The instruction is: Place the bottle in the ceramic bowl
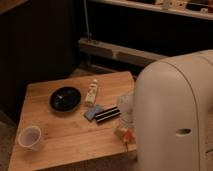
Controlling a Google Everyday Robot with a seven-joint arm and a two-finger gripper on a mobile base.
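Wooden table [60, 145], dim light, dark cabinet fronts behind.

- Ceramic bowl [65, 99]: black, glossy, shallow. Sits left of centre on the table, upright, nothing in it.
- Bottle [92, 93]: cream-white, slim. Lies on its side on the tabletop just right of the bowl, narrow capped end pointing to the far edge. Slim gap to the bowl rim, not touching. Not in the bowl.
- Blue-grey block [93, 112]: just in front of the bottle's base.
- Striped black-and-white block [108, 114]: flat, beside the blue-grey block on its right; whether the 2 touch, cannot tell.
- Plastic cup [30, 137]: translucent, upright, near left corner, well apart from the rest.
- Orange-and-white item [125, 134]: at the near right edge, kind unclear.
- Robot arm [175, 115]: big white shell fills the right foreground and hides the table's right side.
- Gripper [125, 106]: pale grey, at the arm's left edge, over the table's right side, right of the striped block, partly hidden. Jaws spread wide, holding nothing. Well apart from the bottle.
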